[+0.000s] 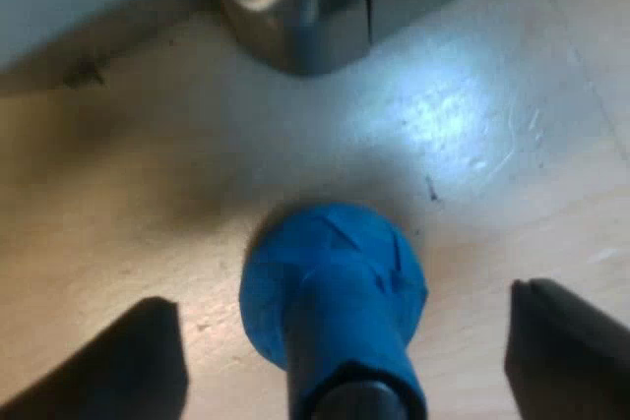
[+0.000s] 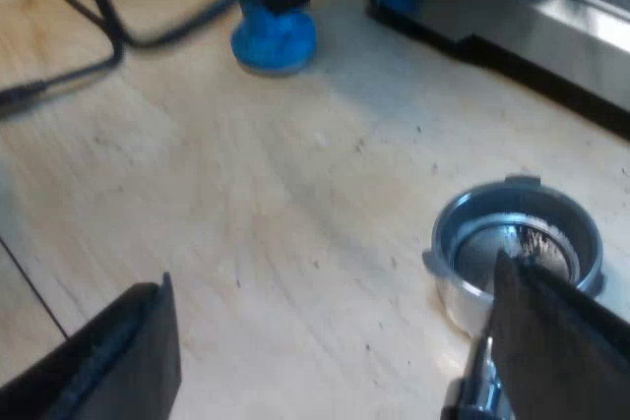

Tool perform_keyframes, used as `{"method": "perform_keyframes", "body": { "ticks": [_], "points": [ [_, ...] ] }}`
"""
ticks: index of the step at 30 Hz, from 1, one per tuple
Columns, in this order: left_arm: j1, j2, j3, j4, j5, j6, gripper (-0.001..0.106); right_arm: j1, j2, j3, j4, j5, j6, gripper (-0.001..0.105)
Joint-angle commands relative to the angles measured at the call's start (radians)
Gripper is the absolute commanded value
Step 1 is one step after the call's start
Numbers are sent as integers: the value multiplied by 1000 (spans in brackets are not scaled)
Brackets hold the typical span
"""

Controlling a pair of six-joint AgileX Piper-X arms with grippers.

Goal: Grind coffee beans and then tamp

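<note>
The left gripper held its 2 fingers wide apart on either side of the blue tamper, not touching it. The tamper stood on the wooden table near the espresso machine. The right gripper hung open just beside the metal holder, which rested on the table.

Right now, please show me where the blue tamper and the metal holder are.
blue tamper [image 1: 335, 268], left wrist view, on its wide blue part.
metal holder [image 2: 512, 196], right wrist view, on the basket's rim.

The table is pale wood, smooth, finely scratched, with a soft sheen. The tamper looks matt blue and slightly creased. Holder and machine are glossy metal
</note>
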Motion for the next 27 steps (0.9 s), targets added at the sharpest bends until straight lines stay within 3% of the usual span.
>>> {"method": "perform_keyframes", "body": {
  "ticks": [1, 5, 10, 18, 21, 27],
  "points": [
    [0, -41, -61, 68, -6, 14, 72, -4, -5, -32, 39, -38, 12, 67],
    [0, -132, -108, 116, -6, 13, 72, -6, -5, -111, 221, -48, 12, 67],
    [0, -347, -123, 96, -8, 13, 72, -6, -3, -264, 478, -30, 5, 67],
    [0, -604, -147, 104, -21, 6, 72, -137, -3, -516, 698, -105, -2, 67],
    [0, -625, -154, 104, -21, 4, 72, -219, -3, -612, 775, -130, -4, 67],
    [0, -644, -289, 104, -40, -41, 72, -463, -11, -770, 915, -170, -58, 67]
  ]
}}
